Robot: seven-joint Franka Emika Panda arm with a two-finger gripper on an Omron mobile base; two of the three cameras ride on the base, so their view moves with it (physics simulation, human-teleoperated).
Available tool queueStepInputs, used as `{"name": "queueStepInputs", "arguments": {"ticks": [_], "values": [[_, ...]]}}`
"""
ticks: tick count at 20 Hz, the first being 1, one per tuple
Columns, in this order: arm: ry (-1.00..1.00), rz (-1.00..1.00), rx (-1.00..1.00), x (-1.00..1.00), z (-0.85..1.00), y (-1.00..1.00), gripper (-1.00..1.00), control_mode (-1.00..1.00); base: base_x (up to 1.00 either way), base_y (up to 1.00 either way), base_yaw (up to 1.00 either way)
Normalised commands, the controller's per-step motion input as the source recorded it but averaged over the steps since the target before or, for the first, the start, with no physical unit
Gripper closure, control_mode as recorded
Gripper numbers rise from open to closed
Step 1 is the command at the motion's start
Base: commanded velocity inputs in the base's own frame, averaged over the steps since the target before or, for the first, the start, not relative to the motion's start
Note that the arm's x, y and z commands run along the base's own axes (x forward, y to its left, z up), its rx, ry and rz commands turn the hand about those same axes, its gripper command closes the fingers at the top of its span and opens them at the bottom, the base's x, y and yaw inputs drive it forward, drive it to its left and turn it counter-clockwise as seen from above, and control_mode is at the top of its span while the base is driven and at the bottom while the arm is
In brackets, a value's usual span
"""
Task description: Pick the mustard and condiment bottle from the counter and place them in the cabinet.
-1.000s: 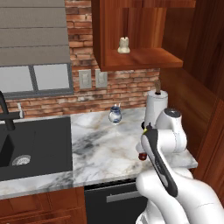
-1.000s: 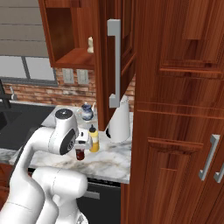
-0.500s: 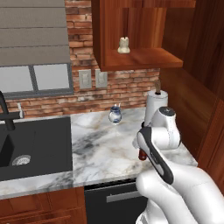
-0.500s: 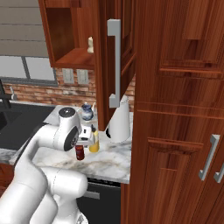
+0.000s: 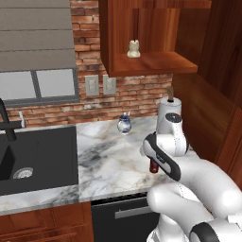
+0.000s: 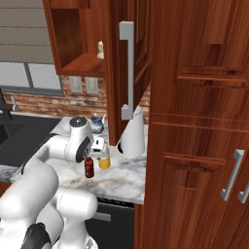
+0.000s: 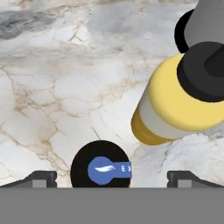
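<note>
Both bottles stand on the white-and-grey veined marble counter (image 5: pixel 108 160); nothing delivered yet. The yellow plastic squeeze mustard bottle (image 6: pixel 104 161) and the small slim dark red-brown condiment bottle with a black cap (image 6: pixel 89 167) sit just beside each other near the counter's front right, next to a white paper-towel roll (image 6: pixel 133 136).

The reddish-brown wooden wall cabinet (image 6: pixel 80 63) hangs above, door open, its shelf carrying only a small pale figurine (image 5: pixel 133 49). A blue-and-white jar (image 5: pixel 124 125) stands at the brick backsplash.

The two-finger gripper (image 6: pixel 98 146) hovers over the pair. In the hand view its dark fingertips (image 7: pixel 41 178) sit wide apart at the bottom edge, with the condiment bottle's black cap (image 7: pixel 101 168) between them and below; the mustard (image 7: pixel 175 103) lies off to one side. Pincer apart, nothing held.

Judgement: task at its opening stage, first pick in approach, likely the condiment bottle. Left to do: descend, close, lift, place in cabinet, then repeat for the mustard.
</note>
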Motion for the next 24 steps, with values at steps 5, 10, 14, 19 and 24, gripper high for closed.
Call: {"name": "queueStepInputs", "arguments": {"ticks": [5, 10, 14, 19, 24], "values": [[0.00, 0.00, -0.01, 0.03, -0.34, 0.00, -1.00, -1.00, 0.00, 0.00, 0.00], [0.00, 0.00, 0.00, 0.00, -0.21, 0.00, 1.00, -1.00, 0.00, 0.00, 0.00], [0.00, 0.00, 0.00, 0.02, -0.16, 0.01, 1.00, -1.00, 0.00, 0.00, 0.00], [0.00, 0.00, 0.00, 0.02, -0.03, 0.01, 1.00, -1.00, 0.00, 0.00, 0.00], [-0.03, -0.01, 0.00, 0.00, 0.09, 0.01, 1.00, -1.00, 0.00, 0.00, 0.00]]}}
